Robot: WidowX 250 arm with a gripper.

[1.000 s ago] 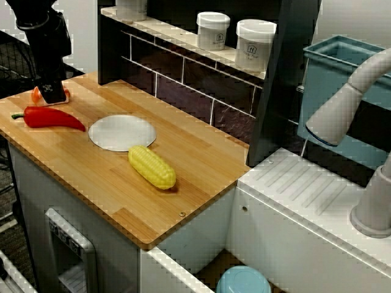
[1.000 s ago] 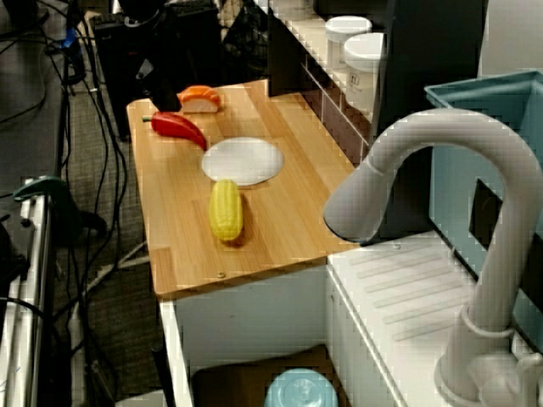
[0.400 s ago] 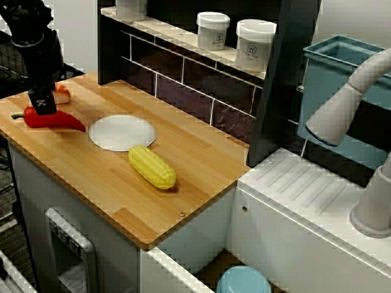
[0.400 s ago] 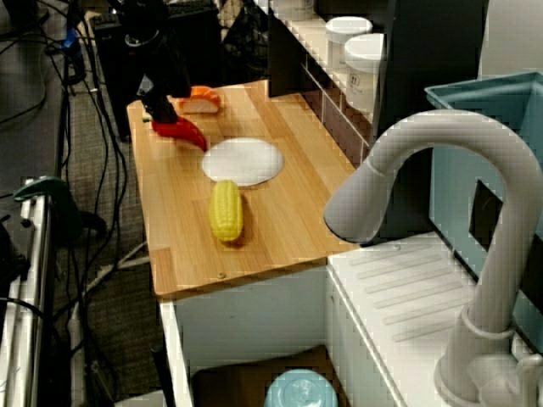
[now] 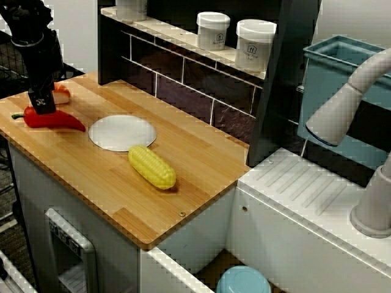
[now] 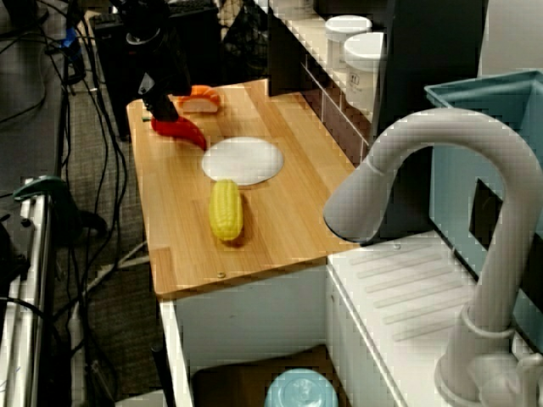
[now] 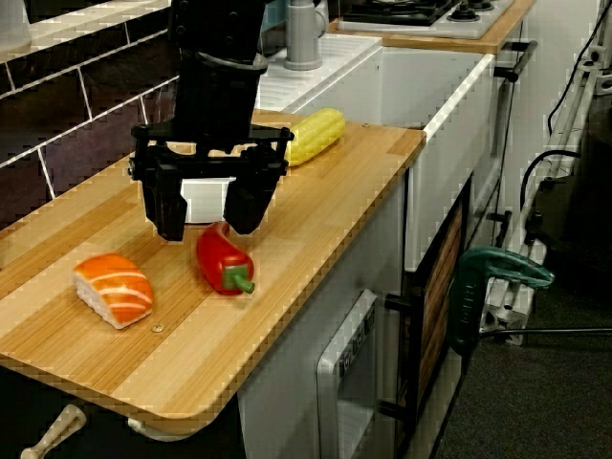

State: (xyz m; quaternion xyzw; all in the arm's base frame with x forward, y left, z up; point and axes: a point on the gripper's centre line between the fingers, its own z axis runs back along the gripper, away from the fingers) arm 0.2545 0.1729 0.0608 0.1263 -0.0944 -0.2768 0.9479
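The wooden counter (image 5: 201,159) carries everything. My gripper (image 7: 207,222) hangs low over the red pepper (image 7: 220,256), its jaws spread wide to either side of the body and clamping nothing. The pepper lies flat near the counter's outer corner, its tip near the plate (image 5: 122,132), with the salmon sushi (image 7: 115,287) just beside it. I judge it light, hollow and glossy (probably plastic, so slippery), and best gripped across the thick middle. A second ago the gripper stood a little higher. The pepper hasn't moved.
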